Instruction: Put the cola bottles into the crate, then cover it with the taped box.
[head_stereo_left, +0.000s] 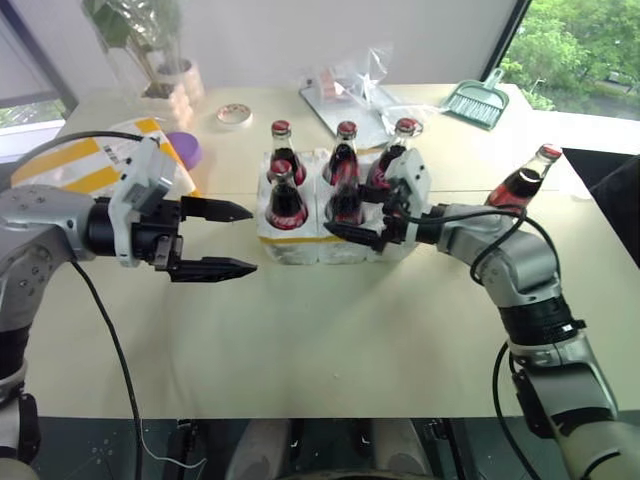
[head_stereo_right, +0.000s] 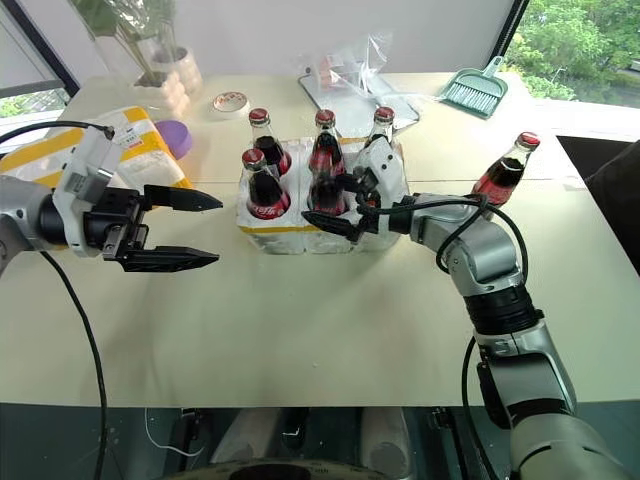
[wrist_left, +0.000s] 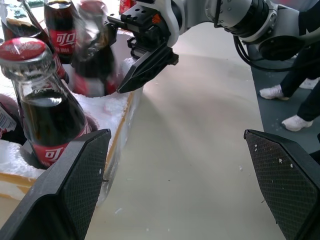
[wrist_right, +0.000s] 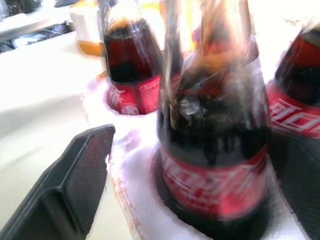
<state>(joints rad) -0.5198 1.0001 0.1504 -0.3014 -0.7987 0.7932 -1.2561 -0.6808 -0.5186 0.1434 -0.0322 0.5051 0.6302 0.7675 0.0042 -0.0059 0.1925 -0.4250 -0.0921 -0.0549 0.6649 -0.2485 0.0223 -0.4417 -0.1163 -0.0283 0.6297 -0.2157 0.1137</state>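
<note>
Crate: I see it mid-surface, five cola bottles standing in its wells.
Sixth bottle: standing tilted on the surface, well apart to the crate's right.
Taped box: far left, behind my left arm.
Right end effector: fingers spread around the front middle bottle in its well.
Left end effector: spread wide, holding nothing, just left of the crate.
Open room: bare surface between crate and near edge.
</note>
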